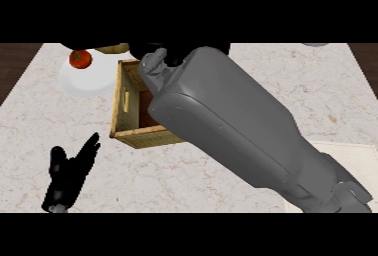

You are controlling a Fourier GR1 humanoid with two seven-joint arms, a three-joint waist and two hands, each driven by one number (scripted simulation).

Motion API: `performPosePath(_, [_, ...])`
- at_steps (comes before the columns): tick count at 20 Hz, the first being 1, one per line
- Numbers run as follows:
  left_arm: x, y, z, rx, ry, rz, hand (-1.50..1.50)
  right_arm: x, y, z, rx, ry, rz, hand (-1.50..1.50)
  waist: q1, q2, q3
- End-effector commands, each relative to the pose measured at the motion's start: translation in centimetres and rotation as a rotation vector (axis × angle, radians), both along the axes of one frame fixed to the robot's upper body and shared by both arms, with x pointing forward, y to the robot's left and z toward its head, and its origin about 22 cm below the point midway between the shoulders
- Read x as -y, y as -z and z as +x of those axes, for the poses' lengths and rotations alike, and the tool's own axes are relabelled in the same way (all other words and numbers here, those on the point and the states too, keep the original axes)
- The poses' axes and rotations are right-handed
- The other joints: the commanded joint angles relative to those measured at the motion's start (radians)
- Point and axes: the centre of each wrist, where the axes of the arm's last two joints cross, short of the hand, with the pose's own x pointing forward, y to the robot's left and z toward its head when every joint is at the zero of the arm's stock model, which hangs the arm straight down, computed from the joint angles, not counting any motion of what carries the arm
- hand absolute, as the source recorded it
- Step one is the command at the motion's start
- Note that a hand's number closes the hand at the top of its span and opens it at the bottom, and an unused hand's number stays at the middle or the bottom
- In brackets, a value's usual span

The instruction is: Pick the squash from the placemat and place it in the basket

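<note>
Two hands: both in the head view, one busy at the basket, one idle at the lower left.
Right-hand fingers: mostly hidden behind the grey forearm; only a dark bit of right hand (171, 54) seen at the top, over the basket's far end; open, curled or holding something, cannot tell.
Left-hand fingers: straight and relaxed, pointing up the counter; left hand (70, 172) resting near the lower left edge, holding nothing.
Right forearm: stretched diagonally from the lower right up over the basket, covering most of its inside.
Squash: cannot be made out for certain; whether it is the tan object at the view's top, just left of the right hand and partly cut off, is unclear.
Basket (125, 107): wooden, slatted, on the marble counter (184, 175); only its left wall and near corner showing, with a dark reddish strip of interior beside the forearm.
Placemat (353, 152): pale corner at the right edge, partly behind the forearm; no squash on the visible part.
Nearby items: white plate (88, 80) just left of the basket's far end, with a red tomato (80, 58) on its upper rim; a tan object (112, 48) just above the plate, cut off by the view's top, identity unclear.
Progress, as a judgement: likely late, at the placing step, with pick-up and carry probably done.
Left to do: probably release into the basket, then arm clear; unconfirmed while the squash cannot be made out.
</note>
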Motion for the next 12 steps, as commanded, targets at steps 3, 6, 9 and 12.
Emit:
performPosePath(3, [0.0, 1.7, -1.1, -0.081, -0.044, 0.009, 0.00, 0.2, 3.2, 1.5, -0.081, 0.065, 0.156, 1.50, -0.017, 0.003, -0.008])
performPosePath(6, [-1.4, 1.3, -1.8, -0.094, -0.068, 0.002, 0.00, 0.3, 5.1, 3.2, -0.122, 0.250, -0.017, 1.50, -0.044, -0.007, -0.009])
performPosePath(9, [-0.1, 1.7, -1.8, -0.092, -0.057, -0.010, 0.00, 0.8, 6.6, 3.9, -0.155, 0.204, -0.092, 1.50, -0.039, -0.001, -0.008])
performPosePath(12, [-0.3, 1.9, -1.6, -0.087, -0.069, 0.002, 0.00, 0.0, 5.1, 2.7, -0.147, 0.165, -0.156, -1.50, -0.051, -0.005, -0.007])
